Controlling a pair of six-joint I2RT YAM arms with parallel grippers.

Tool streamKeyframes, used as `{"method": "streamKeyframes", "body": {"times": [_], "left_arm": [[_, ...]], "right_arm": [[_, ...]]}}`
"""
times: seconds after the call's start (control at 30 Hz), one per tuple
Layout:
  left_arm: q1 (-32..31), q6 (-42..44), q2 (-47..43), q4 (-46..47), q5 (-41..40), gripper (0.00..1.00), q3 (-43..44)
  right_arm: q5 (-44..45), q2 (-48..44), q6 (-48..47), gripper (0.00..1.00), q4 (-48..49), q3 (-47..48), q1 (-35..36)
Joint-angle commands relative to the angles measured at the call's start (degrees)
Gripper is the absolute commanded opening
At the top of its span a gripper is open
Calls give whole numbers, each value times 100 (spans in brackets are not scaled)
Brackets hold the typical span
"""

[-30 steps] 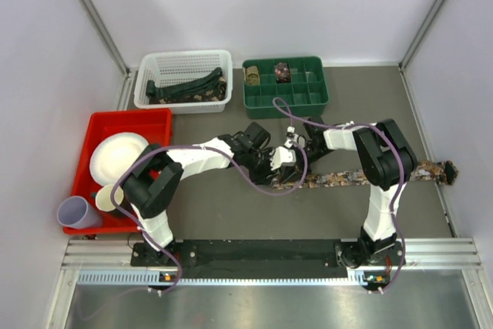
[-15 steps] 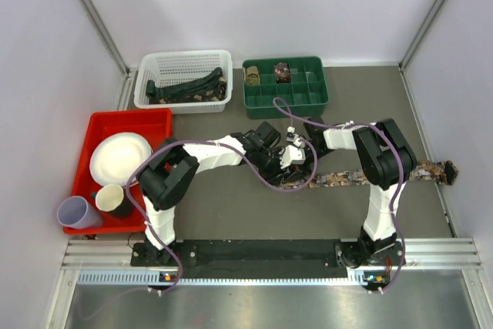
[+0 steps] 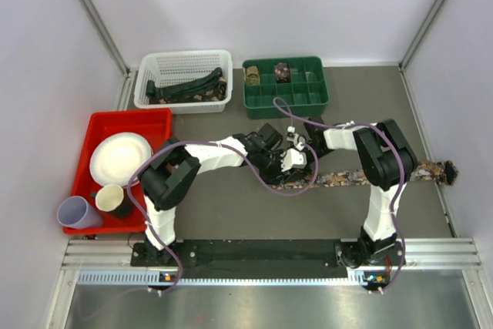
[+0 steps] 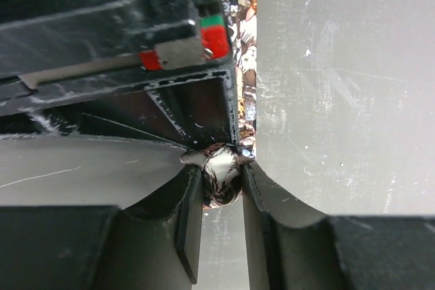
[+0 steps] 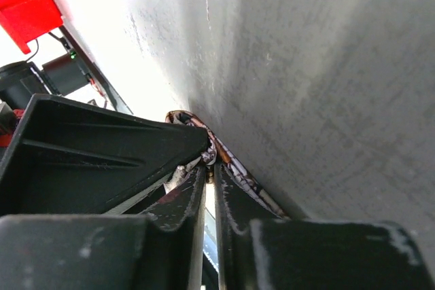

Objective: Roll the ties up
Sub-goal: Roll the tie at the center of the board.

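A brown-red floral tie [image 3: 347, 178] lies flat across the table, its wide end [image 3: 445, 170] at the right edge. Its narrow end comes up between the two grippers at the table's middle. My left gripper [image 3: 276, 161] is shut on a bunched fold of the tie [image 4: 219, 185], pinched at its fingertips [image 4: 221, 166]. My right gripper [image 3: 291, 159] presses against the left one. Its jaws [image 5: 211, 168] stand almost together with a thin slit, and the tie's edge [image 5: 234, 164] is caught at their tips.
A white basket [image 3: 185, 63] at the back holds dark ties [image 3: 189, 86]. Beside it a green compartment tray [image 3: 286, 99] holds two rolled coils [image 3: 252, 75] [image 3: 283, 72]. A red tray [image 3: 127, 119] at the left carries a plate [image 3: 119, 156] and cups.
The left arm's elbow has swung right and its gripper has shifted slightly toward the right gripper. The left jaws have narrowed a little on the fold. The right jaws have eased a hair apart.
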Motion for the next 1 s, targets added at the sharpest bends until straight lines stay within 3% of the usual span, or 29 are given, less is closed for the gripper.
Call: {"method": "streamKeyframes", "body": {"times": [0.0, 0.2, 0.47, 0.73, 0.97], "left_arm": [[-99, 422, 99, -476, -594, 27, -333], [-125, 413, 169, -503, -726, 26, -307], [-169, 369, 196, -476, -735, 26, -289], [-178, 352, 204, -476, -735, 26, -298], [-178, 264, 204, -450, -700, 26, -307]], "right_arm": [[161, -403, -141, 13, -462, 212, -99], [30, -702, -405, 22, -798, 169, -397], [-533, -834, 368, 41, 475, -332, -407], [-691, -553, 430, 27, 854, -473, -240], [-885, -412, 597, 26, 1171, -754, -223]]}}
